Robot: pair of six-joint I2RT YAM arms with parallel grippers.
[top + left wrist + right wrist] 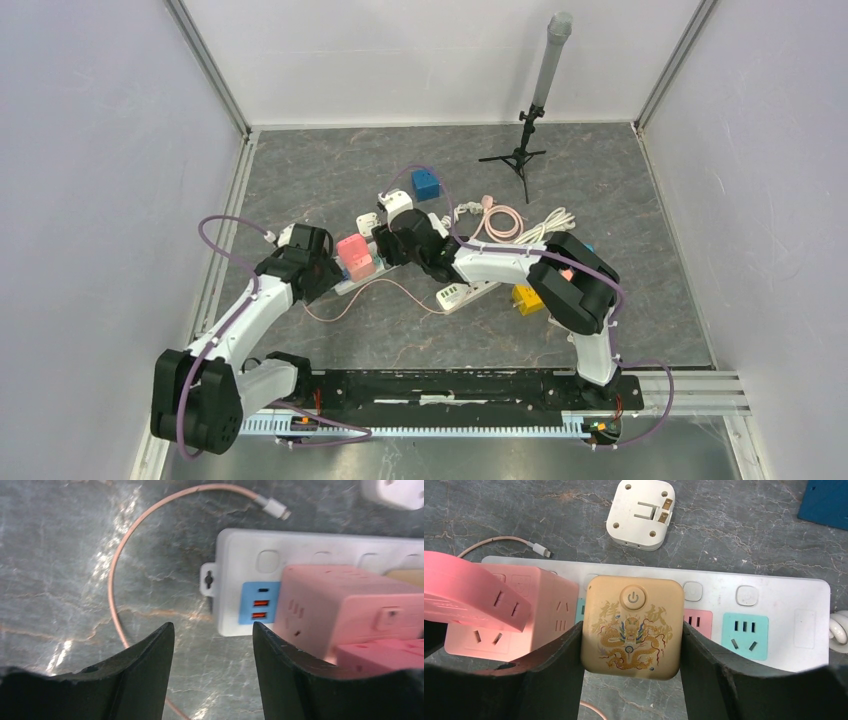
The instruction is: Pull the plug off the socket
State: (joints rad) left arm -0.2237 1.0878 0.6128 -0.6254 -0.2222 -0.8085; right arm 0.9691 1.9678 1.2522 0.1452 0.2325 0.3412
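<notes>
A gold square plug (pixel 631 605) with a dragon print and a power button sits on the white power strip (pixel 774 587), between a pink adapter cube (pixel 531 612) and a pink socket. My right gripper (pixel 632 626) is shut on the gold plug, one finger pressed on each side. In the top view the right gripper (pixel 398 245) hides the plug. My left gripper (pixel 212 626) is open and empty, low over the floor by the strip's end (pixel 235 580), its right finger close to the pink cube (pixel 345 605). It shows in the top view (pixel 325 270) beside the pink cube (pixel 355 255).
A second pink cube (pixel 469 595) leans over the first. A white charger (pixel 640 512) with bare prongs lies behind the strip. A blue block (pixel 427 184), coiled pink (pixel 500 220) and white (pixel 548 224) cables, a yellow block (pixel 528 298) and a tripod (pixel 524 150) stand around. A loose pink cable (pixel 117 590) curves by the strip.
</notes>
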